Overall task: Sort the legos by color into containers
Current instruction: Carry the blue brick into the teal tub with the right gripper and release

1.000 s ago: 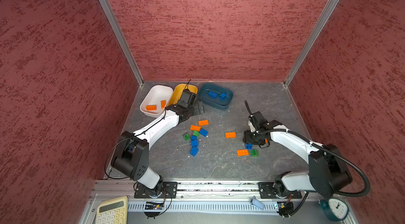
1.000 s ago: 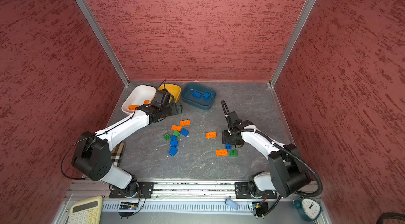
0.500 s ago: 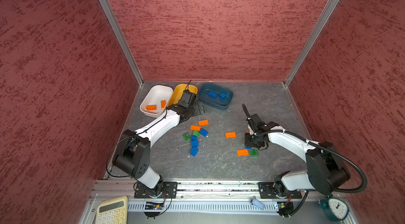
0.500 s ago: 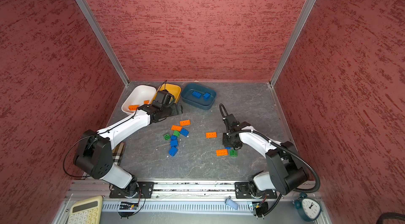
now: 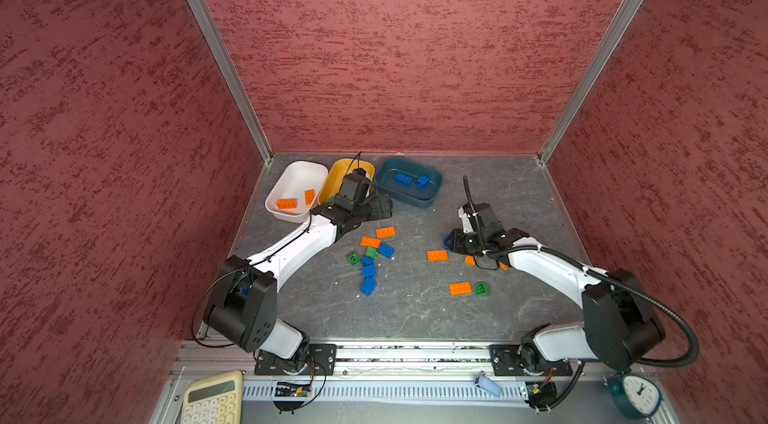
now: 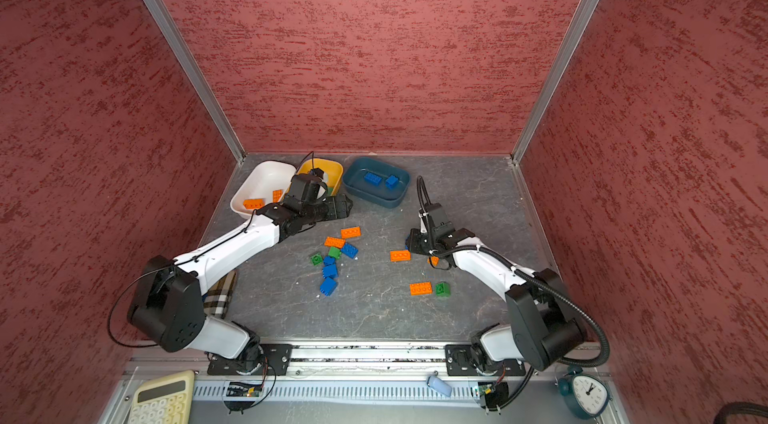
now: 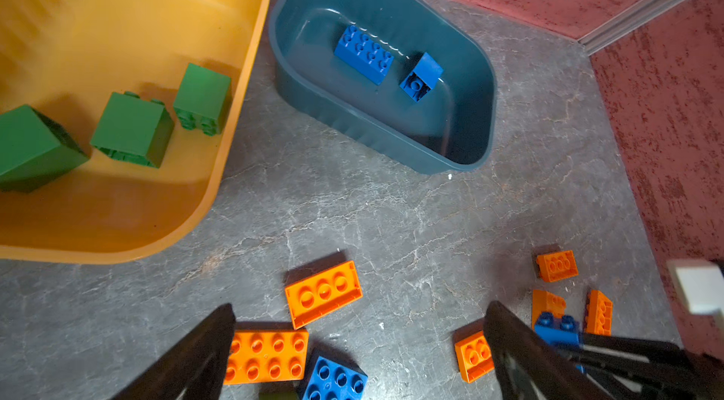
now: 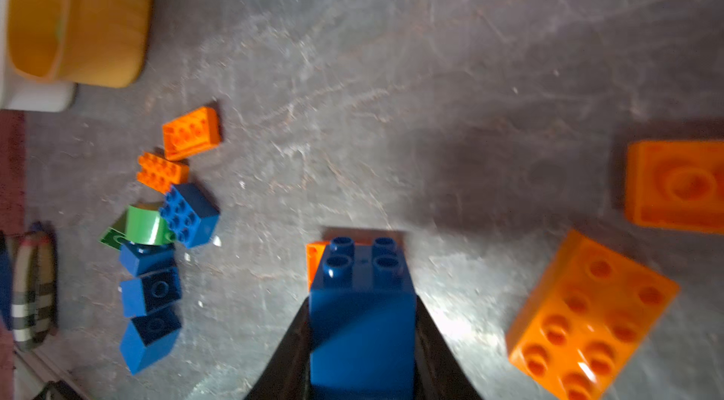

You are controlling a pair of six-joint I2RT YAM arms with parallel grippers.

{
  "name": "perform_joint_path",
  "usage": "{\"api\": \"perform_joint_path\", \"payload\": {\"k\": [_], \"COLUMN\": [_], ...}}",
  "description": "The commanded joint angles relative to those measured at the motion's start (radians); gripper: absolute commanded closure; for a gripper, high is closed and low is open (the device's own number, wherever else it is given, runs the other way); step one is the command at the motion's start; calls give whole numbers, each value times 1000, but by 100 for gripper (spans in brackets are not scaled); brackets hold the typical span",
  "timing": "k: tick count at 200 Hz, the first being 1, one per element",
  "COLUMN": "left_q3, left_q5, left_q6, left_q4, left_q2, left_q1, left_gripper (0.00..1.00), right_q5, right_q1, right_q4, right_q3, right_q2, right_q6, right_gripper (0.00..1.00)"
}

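Three tubs: we see the white tub [image 5: 299, 177], the yellow tub [image 5: 337, 179] and the teal tub [image 5: 409, 198] in a row at the far edge of the table [image 5: 415, 318]; the yellow one sits just beside the teal tub, the white one beyond it.
Teal tub contents: two blue legos [image 7: 362, 53], one long with studs up, one small and tipped over.
Yellow tub contents: three green legos [image 7: 133, 127], lying near the wall that faces the teal tub.
White tub contents: two orange legos [image 5: 286, 203].
Left claw [image 7: 360, 307]: released, fingers spread wide with nothing between them; it hangs just beside the teal tub's near corner, on the yellow-tub side.
Right claw [image 8: 362, 300]: clenched on a chunky blue lego [image 8: 362, 323], one finger flat on each side, studs pointing away from the wrist; it is well in front of the teal tub. The lego clears the table.
Loose cluster [image 5: 370, 260]: orange, blue and green pieces bunched on the table in front of the teal tub, several touching.
Other loose pieces: a flat orange lego [image 5: 436, 255] just beside the right claw; an orange piece [image 5: 460, 288] and a green piece [image 5: 481, 289] side by side, farther from the teal tub.
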Motion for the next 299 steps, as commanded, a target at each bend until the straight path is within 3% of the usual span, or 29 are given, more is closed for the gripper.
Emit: {"api": "perform_joint_path", "payload": {"k": [1,24,53,148,165,180,201,225,254,299], "left_q3": [-14,-19,-19,-29,-31,-33,-36,-34,-28,-9], "left_q5": [58,39,-17,-116,-125,-139,-151,-166,-177,-157], "left_q6": [69,68,52,16,16,11,7,9,3,-3], "left_q4": [39,25,4,-34,-38,-39,-32,-30,-17,23], "left_q2": [-37,-45,-50,-79,-83,-86,-89,-87,-85,-50], "left_q1": [-25,-33,-32,-25,-24,-24,-24,-26,-30,-49], "left_gripper": [1,1,1,1,1,1,1,1,1,1], "right_q5": [-31,-32,47,138,156,182,200,203,189,283], "right_q1": [6,5,6,5,5,5,5,5,5,-3], "right_q4": [192,267,313,165,131,108,95,80,88,85], "right_q3": [77,157,253,756,832,868,868,815,650,328], "right_q2": [81,179,276,685,737,757,746,672,502,214], "right_q6": [44,74,38,-125,-127,-118,-122,-152,-191,-150], "right_gripper": [71,71,71,65,60,49,38,34,30,23]}}
